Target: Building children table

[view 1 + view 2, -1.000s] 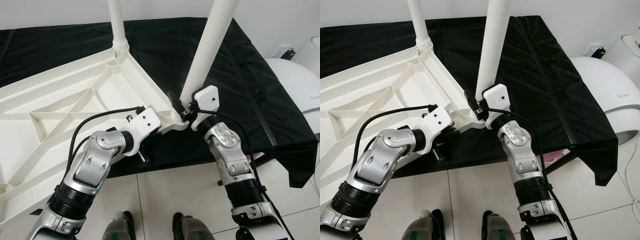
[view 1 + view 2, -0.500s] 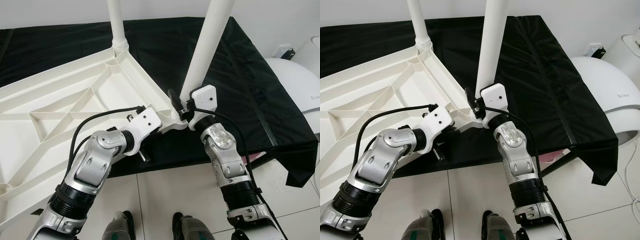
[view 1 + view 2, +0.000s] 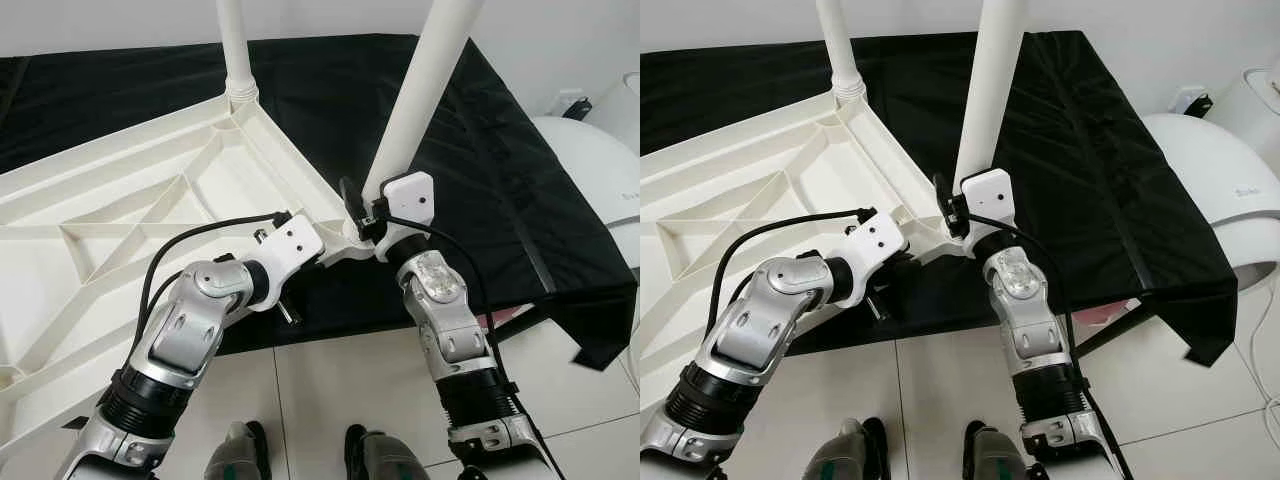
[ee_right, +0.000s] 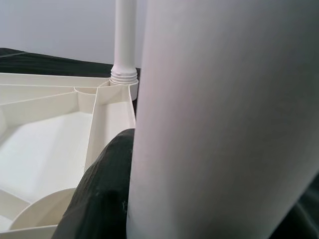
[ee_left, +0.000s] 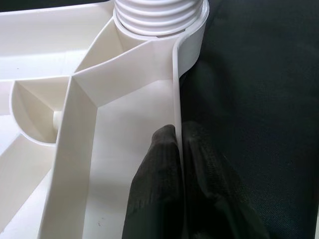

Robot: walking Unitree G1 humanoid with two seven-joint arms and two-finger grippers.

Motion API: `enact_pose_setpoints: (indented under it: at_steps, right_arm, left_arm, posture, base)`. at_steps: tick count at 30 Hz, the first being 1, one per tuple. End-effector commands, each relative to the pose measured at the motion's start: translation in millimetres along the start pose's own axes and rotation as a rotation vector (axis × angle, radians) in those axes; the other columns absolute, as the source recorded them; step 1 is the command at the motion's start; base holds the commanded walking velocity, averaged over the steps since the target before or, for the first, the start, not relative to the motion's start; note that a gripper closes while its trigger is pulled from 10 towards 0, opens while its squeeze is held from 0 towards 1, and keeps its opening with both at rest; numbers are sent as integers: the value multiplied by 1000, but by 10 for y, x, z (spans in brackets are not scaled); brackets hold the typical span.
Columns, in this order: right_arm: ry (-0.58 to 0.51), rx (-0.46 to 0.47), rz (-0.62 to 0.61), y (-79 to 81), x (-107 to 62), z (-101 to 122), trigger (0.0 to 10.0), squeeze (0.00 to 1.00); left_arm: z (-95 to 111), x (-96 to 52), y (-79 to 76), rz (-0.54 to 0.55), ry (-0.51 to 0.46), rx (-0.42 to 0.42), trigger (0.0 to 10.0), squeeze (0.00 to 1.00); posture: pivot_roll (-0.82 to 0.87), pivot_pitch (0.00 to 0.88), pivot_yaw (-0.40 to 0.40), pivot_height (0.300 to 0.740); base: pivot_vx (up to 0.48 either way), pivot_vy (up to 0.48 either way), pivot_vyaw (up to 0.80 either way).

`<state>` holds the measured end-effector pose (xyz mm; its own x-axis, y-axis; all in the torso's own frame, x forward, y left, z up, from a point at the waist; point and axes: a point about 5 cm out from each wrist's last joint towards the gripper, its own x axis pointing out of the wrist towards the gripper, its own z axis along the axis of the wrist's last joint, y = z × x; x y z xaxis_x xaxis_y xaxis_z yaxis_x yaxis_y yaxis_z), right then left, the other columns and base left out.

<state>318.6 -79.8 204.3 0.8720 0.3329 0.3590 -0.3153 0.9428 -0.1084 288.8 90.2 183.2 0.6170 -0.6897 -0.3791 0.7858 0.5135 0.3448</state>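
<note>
The white plastic tabletop [image 3: 120, 220] lies upside down on a black-covered table [image 3: 480, 160]. Two white legs stand up from it: a far leg [image 3: 233, 50] in the back corner socket and a near leg [image 3: 415, 100] in the front corner socket [image 5: 157, 15]. My left gripper [image 5: 178, 164] is shut on the tabletop's thin rim just short of that front corner. My right gripper [image 3: 362, 215] is shut on the near leg's lower end, with one black finger [image 4: 99, 194] pressed against the leg [image 4: 224, 124]. Its other finger is hidden behind the leg.
The black cloth hangs over the table's front and right edges. A white rounded appliance [image 3: 600, 160] stands to the right, with a wall socket [image 3: 570, 100] behind it. Pale floor tiles [image 3: 330, 390] and my feet [image 3: 240, 455] are below.
My right forearm has swung in toward the left while its gripper stays on the near leg, which has tipped slightly. The left arm and the tabletop have not moved.
</note>
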Motion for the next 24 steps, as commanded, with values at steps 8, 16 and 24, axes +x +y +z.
enact_pose_setpoints:
  at_steps: [8, 16, 24]
  right_arm:
    - [31, 1, -64, 17, -33, -36, 10000, 0]
    - [40, -9, -128, 15, -29, -33, 10000, 0]
    - [49, -17, -190, 0, -14, -31, 10000, 0]
  left_arm:
    - [40, 28, 4, 56, -19, 15, 10000, 0]
    - [53, 32, 6, 58, -24, 15, 10000, 0]
    - [60, 34, 8, 60, -26, 15, 10000, 0]
  posture:
    - [-99, 204, -42, 740]
    - [-98, 204, -42, 740]
    - [-96, 202, -44, 740]
  base:
    - [0, 0, 0]
    - [0, 0, 0]
    - [0, 0, 0]
